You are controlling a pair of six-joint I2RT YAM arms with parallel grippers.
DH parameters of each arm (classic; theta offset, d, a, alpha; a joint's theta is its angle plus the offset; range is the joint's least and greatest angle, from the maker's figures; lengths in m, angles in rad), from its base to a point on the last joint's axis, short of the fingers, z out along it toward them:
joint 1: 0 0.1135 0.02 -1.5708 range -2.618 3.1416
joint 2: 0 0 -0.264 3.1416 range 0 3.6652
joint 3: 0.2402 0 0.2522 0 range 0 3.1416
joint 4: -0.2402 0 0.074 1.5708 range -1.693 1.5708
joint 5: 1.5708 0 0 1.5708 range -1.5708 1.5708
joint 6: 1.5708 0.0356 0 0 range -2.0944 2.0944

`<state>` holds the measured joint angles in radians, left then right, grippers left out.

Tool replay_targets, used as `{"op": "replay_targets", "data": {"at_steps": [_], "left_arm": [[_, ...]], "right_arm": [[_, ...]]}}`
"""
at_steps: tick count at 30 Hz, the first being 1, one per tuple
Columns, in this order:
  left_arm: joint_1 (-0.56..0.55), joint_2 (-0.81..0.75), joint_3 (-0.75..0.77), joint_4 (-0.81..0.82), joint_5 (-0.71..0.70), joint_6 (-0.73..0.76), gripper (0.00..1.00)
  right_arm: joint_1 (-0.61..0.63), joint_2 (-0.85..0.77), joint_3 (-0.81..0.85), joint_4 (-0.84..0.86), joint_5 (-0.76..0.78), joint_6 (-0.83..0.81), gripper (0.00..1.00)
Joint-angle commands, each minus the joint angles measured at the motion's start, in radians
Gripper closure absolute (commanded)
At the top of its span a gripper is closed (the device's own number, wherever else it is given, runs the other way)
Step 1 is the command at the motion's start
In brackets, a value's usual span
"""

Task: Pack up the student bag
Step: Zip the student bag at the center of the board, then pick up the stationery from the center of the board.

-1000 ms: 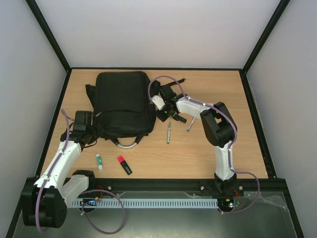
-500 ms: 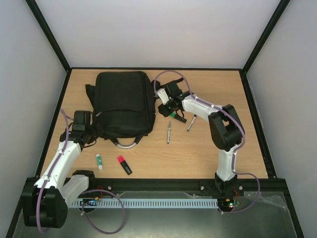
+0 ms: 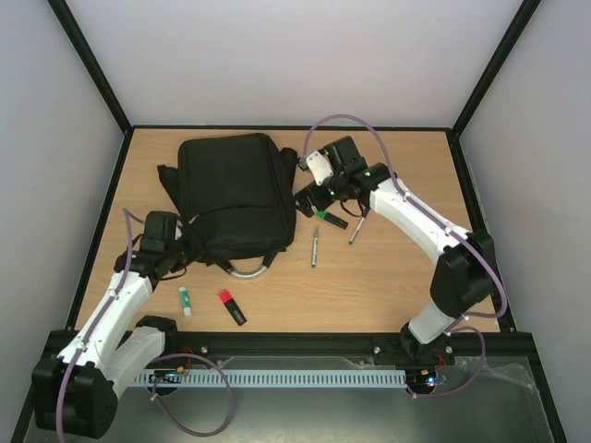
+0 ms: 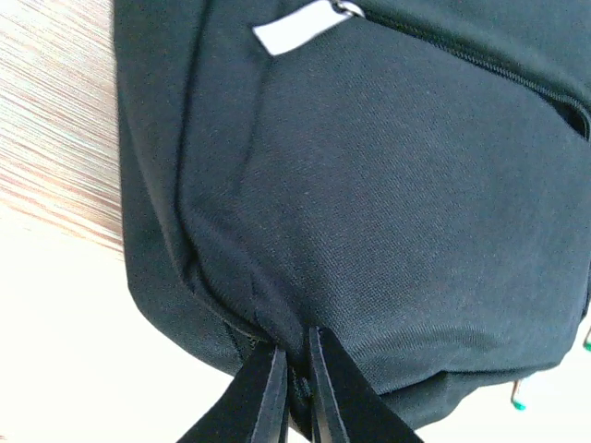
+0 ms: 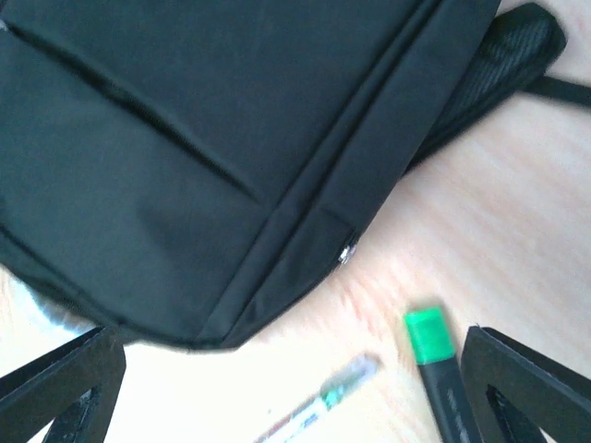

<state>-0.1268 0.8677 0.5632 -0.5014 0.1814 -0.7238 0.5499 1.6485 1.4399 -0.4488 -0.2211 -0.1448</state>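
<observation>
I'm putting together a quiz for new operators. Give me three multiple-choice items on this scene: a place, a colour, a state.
1. The red-capped marker lies: A on the table, nearer the arm bases than the student bag; B on top of the bag; C against the far wall.
2. The cap of the marker by the right hand is: A blue; B yellow; C green.
3. The right hand is: A shut on a pen; B open and empty; C shut on a strap.
Answers: 1 A, it rests on bare wood in the top view. 2 C, the wrist view shows a green cap. 3 B, its fingers stand wide apart, gripping nothing.
</observation>
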Motion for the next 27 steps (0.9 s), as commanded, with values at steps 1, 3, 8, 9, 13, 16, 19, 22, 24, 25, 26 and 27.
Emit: {"op": "replay_targets", "data": {"at_steps": [1, 3, 8, 9, 13, 16, 19, 22, 24, 25, 26, 27], "left_arm": [[-0.087, 0.025, -0.004, 0.018, 0.082, -0.005, 0.93], [-0.147, 0.041, 0.003, 0.027, 0.070, -0.012, 0.91], [-0.173, 0.043, 0.055, -0.035, 0.038, 0.036, 0.77], [-0.173, 0.037, 0.064, -0.050, 0.024, 0.045, 0.65], [-0.171, 0.032, 0.120, -0.115, -0.029, 0.077, 0.09], [-0.169, 0.031, 0.183, -0.161, -0.007, 0.098, 0.01], [-0.170, 0.035, 0.244, -0.173, 0.112, 0.154, 0.01], [-0.172, 0.028, 0.296, -0.124, 0.139, 0.186, 0.01], [-0.173, 0.020, 0.333, -0.059, 0.135, 0.208, 0.01], [-0.173, 0.017, 0.344, -0.016, 0.129, 0.219, 0.01], [-0.172, 0.017, 0.351, 0.027, 0.117, 0.225, 0.01], [-0.173, 0.019, 0.357, 0.073, 0.099, 0.225, 0.01]], "right_arm": [[0.001, -0.173, -0.172, 0.033, 0.022, 0.023, 0.00], [0.001, -0.278, -0.252, 0.100, 0.027, 0.011, 0.00], [-0.007, -0.352, -0.271, 0.020, -0.010, -0.035, 0.00], [-0.010, -0.361, -0.273, 0.013, -0.009, -0.038, 0.00], [-0.011, -0.425, -0.327, 0.045, 0.033, -0.038, 0.00], [-0.011, -0.471, -0.348, 0.078, 0.055, -0.005, 0.00], [-0.011, -0.454, -0.293, -0.006, -0.027, -0.053, 0.00], [-0.011, -0.439, -0.290, -0.046, -0.064, -0.063, 0.00], [-0.011, -0.444, -0.322, -0.025, -0.062, -0.066, 0.00], [-0.011, -0.451, -0.338, -0.011, -0.056, -0.059, 0.00], [-0.011, -0.457, -0.346, -0.013, -0.075, -0.063, 0.00], [-0.011, -0.460, -0.344, -0.025, -0.106, -0.071, 0.00]]}}
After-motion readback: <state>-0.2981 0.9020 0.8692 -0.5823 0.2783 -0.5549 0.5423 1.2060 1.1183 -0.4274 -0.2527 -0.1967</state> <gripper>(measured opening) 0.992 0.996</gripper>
